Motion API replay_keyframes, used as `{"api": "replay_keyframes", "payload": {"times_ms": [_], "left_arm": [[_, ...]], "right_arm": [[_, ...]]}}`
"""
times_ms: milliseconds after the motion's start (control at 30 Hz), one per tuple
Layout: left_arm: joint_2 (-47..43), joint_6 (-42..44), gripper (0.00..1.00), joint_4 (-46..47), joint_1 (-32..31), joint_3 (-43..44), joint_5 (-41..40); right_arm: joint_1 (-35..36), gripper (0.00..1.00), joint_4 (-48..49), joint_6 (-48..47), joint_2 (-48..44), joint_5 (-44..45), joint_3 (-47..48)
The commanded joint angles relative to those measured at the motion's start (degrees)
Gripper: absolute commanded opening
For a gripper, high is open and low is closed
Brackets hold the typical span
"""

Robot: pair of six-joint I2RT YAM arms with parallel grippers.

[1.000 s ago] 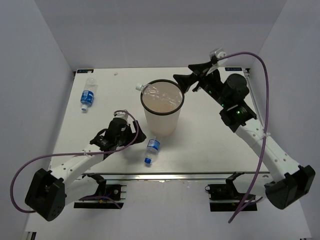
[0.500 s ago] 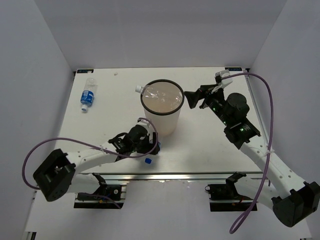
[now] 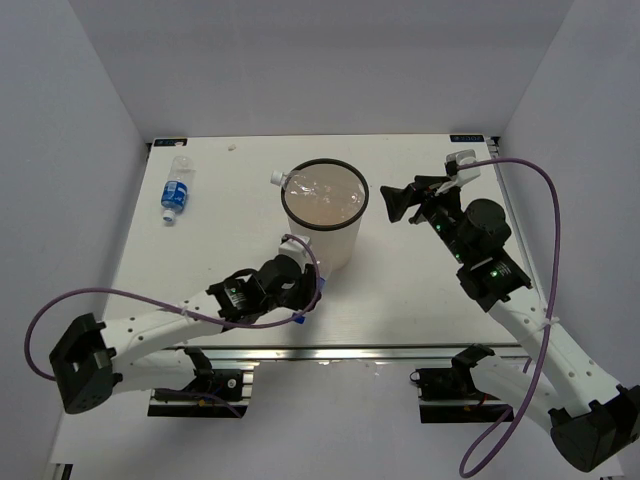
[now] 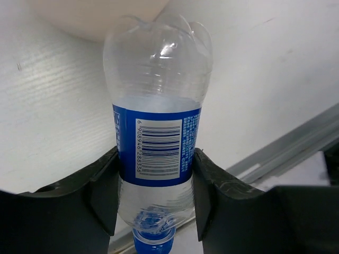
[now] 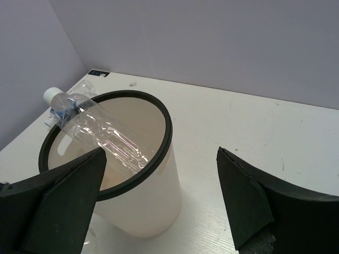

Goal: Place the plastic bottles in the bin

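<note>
A blue-labelled bottle (image 4: 158, 121) is gripped by the left pincer (image 4: 156, 174), cap toward the wrist, with the bin (image 3: 325, 240) just beyond it. The right pincer (image 5: 160, 159) is held wide open — a clear bottle (image 5: 100, 129) leans in the bin ahead.

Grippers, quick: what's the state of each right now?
Left gripper: closed on the blue-label bottle.
Right gripper: open, holding nothing, next to the bin.
</note>
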Motion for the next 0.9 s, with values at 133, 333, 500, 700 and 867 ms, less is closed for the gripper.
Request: {"api": "replay_keyframes", "payload": {"times_ms": [133, 333, 500, 700, 867], "left_arm": [[-9.4, 3.4, 0.2, -4.1, -1.7, 6.6, 1.9], [-12.8, 7.9, 0.2, -3.1, -1.8, 12.3, 8.5], [-13.2, 10.9, 0.2, -2.3, -1.8, 17.4, 10.2], [-12.2, 12.1, 0.23, 2.3, -1.8, 22.0, -8.2], [-3.8, 13.2, 0.19, 6.4, -1.7, 28.4, -27.3]], "right_arm": [[-0.7, 0.89, 0.4, -1.5, -1.9, 1.7, -1.5], [-0.9, 0.89, -0.3, -1.6, -1.8, 1.0, -1.0], [-1.0, 0.89, -0.4, -2.0, -1.2, -0.5, -0.5], [-1.4, 0.89, -1.0, -1.8, -0.1, -0.7, 0.1], [-1.9, 0.89, -1.9, -1.8, 0.4, -0.3, 0.4]]}}
